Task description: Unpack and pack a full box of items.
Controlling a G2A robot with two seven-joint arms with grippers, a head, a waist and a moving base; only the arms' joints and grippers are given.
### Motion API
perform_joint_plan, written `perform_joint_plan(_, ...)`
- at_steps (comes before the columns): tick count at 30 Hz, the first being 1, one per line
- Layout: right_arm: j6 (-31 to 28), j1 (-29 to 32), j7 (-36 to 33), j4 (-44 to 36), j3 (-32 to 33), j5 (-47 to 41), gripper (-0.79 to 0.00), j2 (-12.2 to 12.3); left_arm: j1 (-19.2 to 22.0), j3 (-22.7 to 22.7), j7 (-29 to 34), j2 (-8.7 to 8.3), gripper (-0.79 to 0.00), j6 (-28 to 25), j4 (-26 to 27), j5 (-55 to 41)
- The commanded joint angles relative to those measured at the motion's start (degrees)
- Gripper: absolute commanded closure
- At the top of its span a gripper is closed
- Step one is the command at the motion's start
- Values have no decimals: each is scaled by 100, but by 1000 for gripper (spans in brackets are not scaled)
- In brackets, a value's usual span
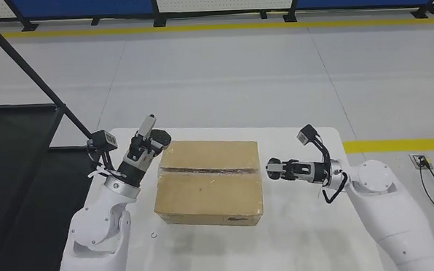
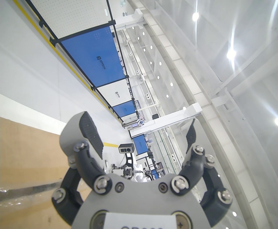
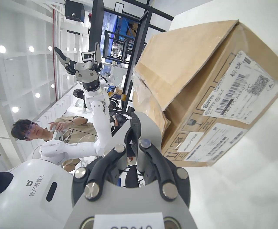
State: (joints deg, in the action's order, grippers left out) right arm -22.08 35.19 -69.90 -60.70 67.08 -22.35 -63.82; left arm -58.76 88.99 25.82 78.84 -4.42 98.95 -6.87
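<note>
— On the white desk (image 1: 301, 226), from the top view, where is the box (image 1: 208, 183) lying?
— It is sitting mid-desk, flaps closed, between the two arms. The left claw (image 1: 150, 135) is hovering by its far left corner, fingers spread; the right claw (image 1: 271, 169) is pointing at its right end, just beside it.
— And the left wrist view?
— The left claw (image 2: 139, 130) is gaping wide, pinching nothing, tilting upward, with the box (image 2: 26, 147) lying alongside.
— The right wrist view?
— The right claw (image 3: 139, 128) is pressing its fingers together on nothing, facing the labelled end of the box (image 3: 195, 65); clear tape (image 3: 139, 80) is running along the top seam.
</note>
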Motion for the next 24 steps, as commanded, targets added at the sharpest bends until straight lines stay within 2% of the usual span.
perform_joint_plan(1, -31, -40, -6, 47, -17, -2, 0, -4, -30, 17, 47, -17, -785, -15, -28, 19)
perform_joint_plan(12, 91, -266, -115, 360, -151, 87, 0, -19, -40, -30, 254, -87, -785, 23, -147, 53)
perform_joint_plan(24, 313, -490, -156, 744, -372, 179, 0, -67, 57, -87, 784, -179, -785, 168, -604, 4)
